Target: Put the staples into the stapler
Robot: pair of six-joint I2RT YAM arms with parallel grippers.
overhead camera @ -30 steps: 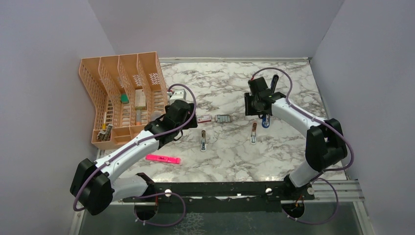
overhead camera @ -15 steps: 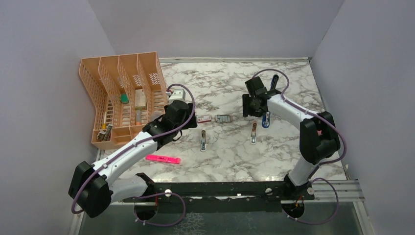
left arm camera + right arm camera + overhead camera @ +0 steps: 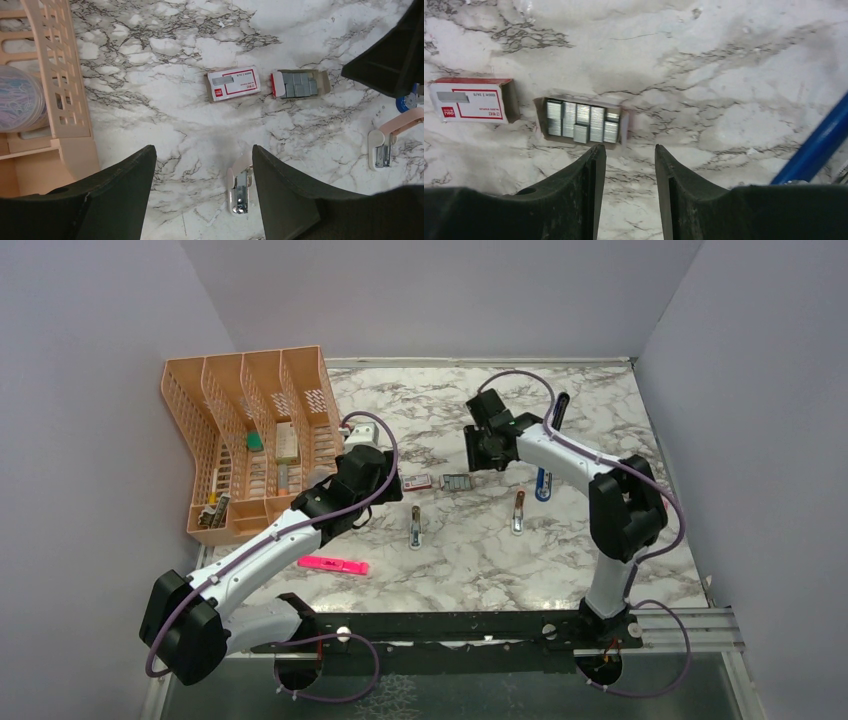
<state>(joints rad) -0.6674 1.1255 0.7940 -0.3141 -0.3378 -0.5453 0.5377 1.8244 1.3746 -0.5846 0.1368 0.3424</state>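
Note:
The staples [image 3: 456, 482] are silvery strips in a small open tray, with the red-and-white box [image 3: 417, 481] just left of it. The right wrist view shows the tray [image 3: 581, 122] just ahead of my open, empty right gripper [image 3: 626, 150], and the box [image 3: 471, 100] at the left. My right gripper [image 3: 477, 455] hovers just behind and right of the tray. The blue stapler [image 3: 543, 483] lies to its right, partly under the right arm, and shows as a blue bar [image 3: 819, 145]. My left gripper [image 3: 372, 488] is open and empty, left of the box [image 3: 234, 83].
Two small white staplers with peach-pink tops [image 3: 518, 512] lie in front of the staples. A pink highlighter [image 3: 333, 565] lies near the front left. A peach desk organiser [image 3: 250, 430] stands at the left. Grey walls enclose the table.
My right gripper has moved left, from over the blue stapler to just behind the staple tray. The left arm has hardly moved.

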